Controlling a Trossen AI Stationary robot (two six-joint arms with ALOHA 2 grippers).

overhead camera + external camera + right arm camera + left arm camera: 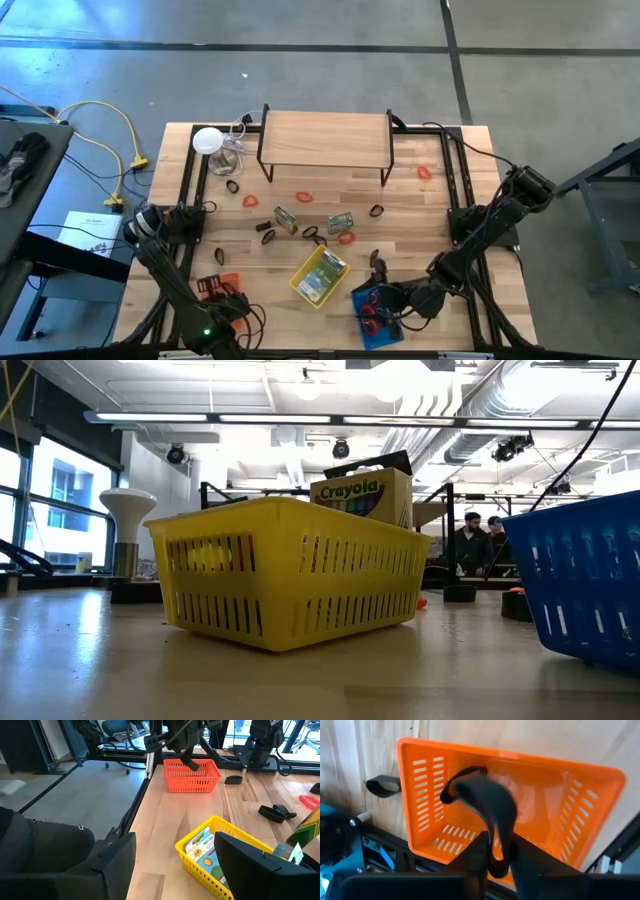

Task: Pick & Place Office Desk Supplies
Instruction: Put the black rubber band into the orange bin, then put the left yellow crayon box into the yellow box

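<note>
Directly over the orange basket [510,815], left jaws grip a black band [485,800].

From the low camera I lose the blue slotted plastic basket [590,580] off the frame's edge, and the yellow slotted plastic basket [290,570] hides the table behind it — the black band [487,810] in my left wrist camera is blurred.
</note>
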